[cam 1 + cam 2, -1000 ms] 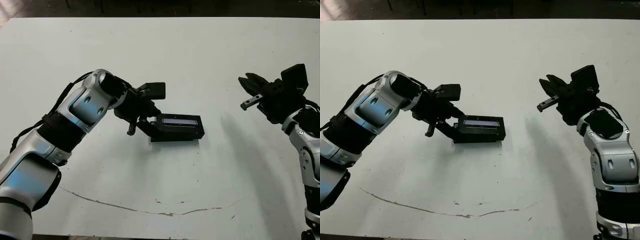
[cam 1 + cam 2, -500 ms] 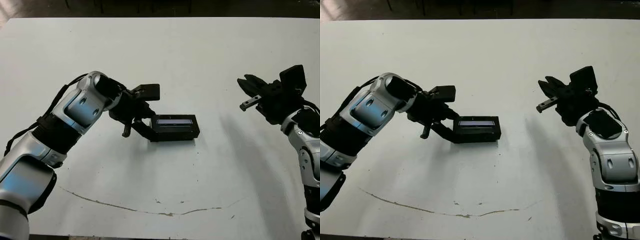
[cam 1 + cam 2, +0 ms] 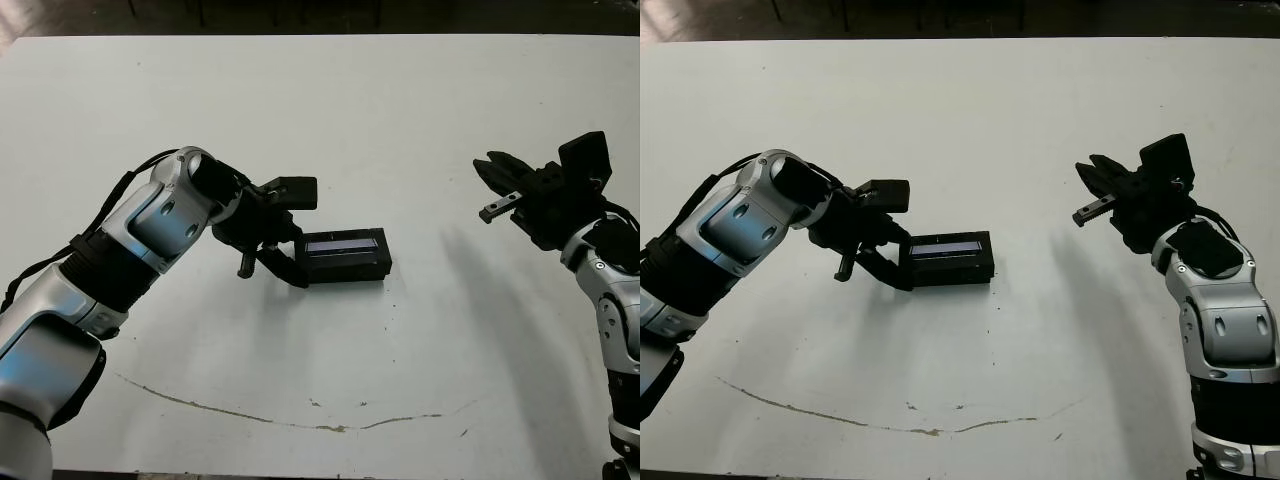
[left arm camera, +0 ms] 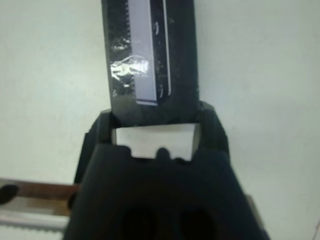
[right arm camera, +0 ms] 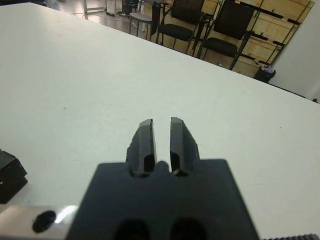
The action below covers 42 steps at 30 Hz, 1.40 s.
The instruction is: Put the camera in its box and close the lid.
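Observation:
The box lies flat on the white table, left of centre. The lid sits on top of it, its glossy silvery-blue strip facing up. My left gripper is shut on the box's left end. In the left wrist view the lid runs out between the fingers, and a white patch shows at its near end. The camera is hidden. My right gripper hovers off to the right, well apart from the box, shut on nothing. A black corner of the box shows in the right wrist view.
A thin brown scratch curves across the table near its front edge. The table's far edge meets a dark floor. Chairs and shelves stand beyond the table in the right wrist view.
My left gripper has pulled the box with its lid a little to the left and towards me. The right arm has barely moved.

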Available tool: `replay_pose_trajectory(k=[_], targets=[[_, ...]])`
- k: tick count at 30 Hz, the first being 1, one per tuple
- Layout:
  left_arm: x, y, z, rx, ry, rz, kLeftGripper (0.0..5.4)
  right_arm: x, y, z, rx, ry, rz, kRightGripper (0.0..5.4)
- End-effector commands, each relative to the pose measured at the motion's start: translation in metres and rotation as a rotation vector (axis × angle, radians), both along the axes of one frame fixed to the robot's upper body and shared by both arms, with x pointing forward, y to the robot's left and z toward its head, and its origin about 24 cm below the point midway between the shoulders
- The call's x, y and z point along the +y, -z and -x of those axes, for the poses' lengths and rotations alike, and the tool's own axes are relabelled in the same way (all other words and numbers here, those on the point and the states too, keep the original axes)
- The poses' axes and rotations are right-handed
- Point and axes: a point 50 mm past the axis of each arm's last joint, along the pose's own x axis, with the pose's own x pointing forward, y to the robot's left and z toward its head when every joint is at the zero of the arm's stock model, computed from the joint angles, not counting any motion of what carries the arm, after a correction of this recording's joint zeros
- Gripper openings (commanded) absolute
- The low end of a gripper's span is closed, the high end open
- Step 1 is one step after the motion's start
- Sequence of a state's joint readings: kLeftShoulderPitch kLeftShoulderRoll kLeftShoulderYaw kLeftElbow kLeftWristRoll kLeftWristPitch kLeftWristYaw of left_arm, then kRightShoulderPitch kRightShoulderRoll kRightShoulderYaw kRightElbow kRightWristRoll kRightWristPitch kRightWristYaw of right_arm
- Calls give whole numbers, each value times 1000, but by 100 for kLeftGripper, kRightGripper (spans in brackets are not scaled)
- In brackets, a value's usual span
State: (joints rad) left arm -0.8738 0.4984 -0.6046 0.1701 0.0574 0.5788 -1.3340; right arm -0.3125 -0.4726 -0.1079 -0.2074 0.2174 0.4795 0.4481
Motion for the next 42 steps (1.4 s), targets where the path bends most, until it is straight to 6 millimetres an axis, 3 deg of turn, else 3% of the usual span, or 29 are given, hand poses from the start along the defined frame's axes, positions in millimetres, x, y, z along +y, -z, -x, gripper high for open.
replay_pose_trajectory(k=[1,15,31,42], targets=[[20,11,-2,5,-73,-93,125,-2,8,1,49,12,-17,0],[5,23,0,8,-37,-84,125,0,7,5,37,-16,-21,0],[-24,18,5,-61,104,-35,125,2,7,6,33,-18,-8,0],[-15,27,8,18,39,-128,124,2,8,9,34,-42,-31,0]])
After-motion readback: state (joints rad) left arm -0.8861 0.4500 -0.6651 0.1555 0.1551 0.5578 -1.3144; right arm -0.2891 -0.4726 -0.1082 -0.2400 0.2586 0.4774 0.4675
